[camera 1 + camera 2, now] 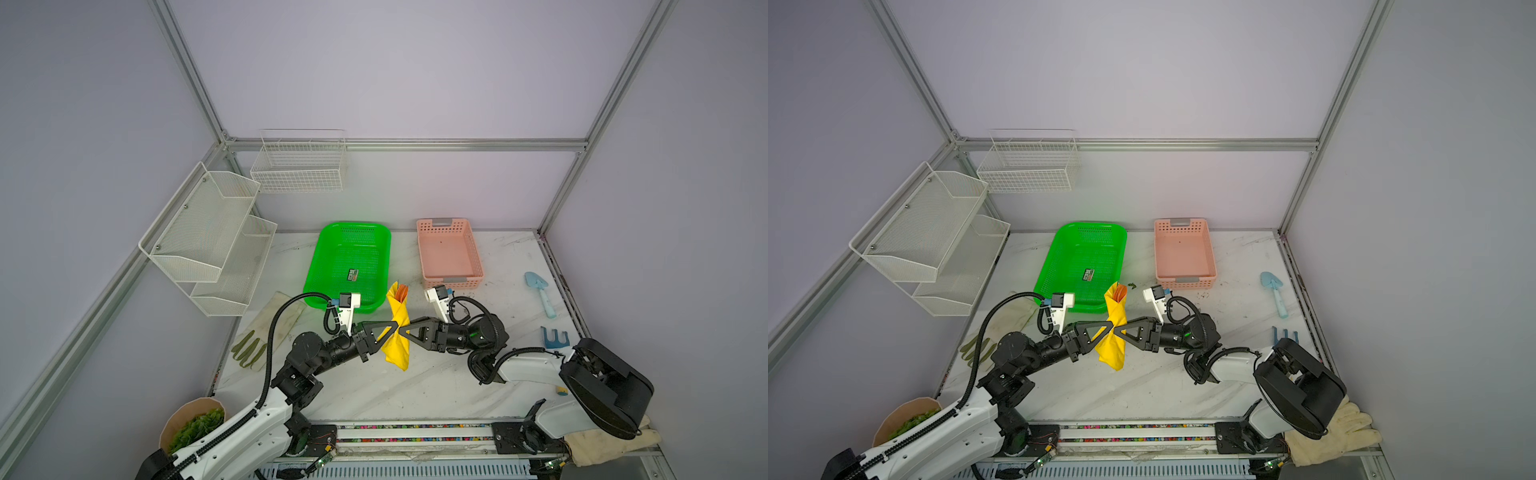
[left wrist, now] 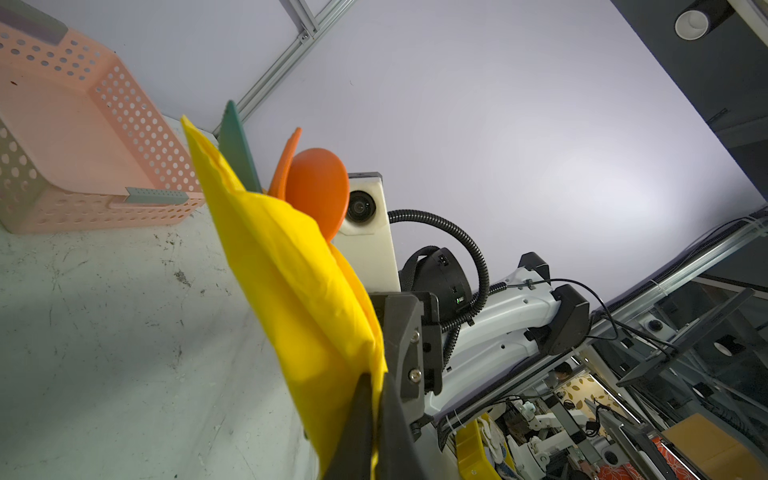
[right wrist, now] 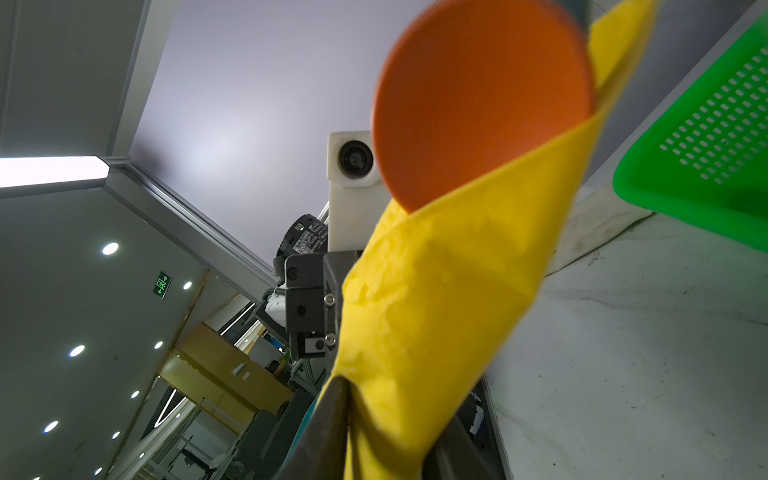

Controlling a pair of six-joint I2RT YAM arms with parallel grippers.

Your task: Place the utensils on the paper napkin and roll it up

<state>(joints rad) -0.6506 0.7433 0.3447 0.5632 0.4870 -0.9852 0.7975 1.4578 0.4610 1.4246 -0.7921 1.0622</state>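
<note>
Sticker (image 1: pixel 353 274) (print unreadable) in green basket (image 1: pixel 316 266) near paper napkin (image 1: pixel 397 351)

Robot lab test cell, enclosed and rigged for tabletop trials.

An aluminium frame (image 1: pixel 457 144) and pale lavender panels (image 1: pixel 415 62) wall in a marble-patterned table (image 1: pixel 415 386) beyond and on both sides of the left gripper (image 1: pixel 394 328) and the right gripper (image 1: pixel 404 330). Both arms mount on a rail (image 1: pixel 415 433) behind them. Outside the panels, the wrist views show ceiling downlights (image 3: pixel 110 248), a green exit sign (image 3: pixel 162 284) and other white robot hardware (image 2: pixel 534 417).
</note>
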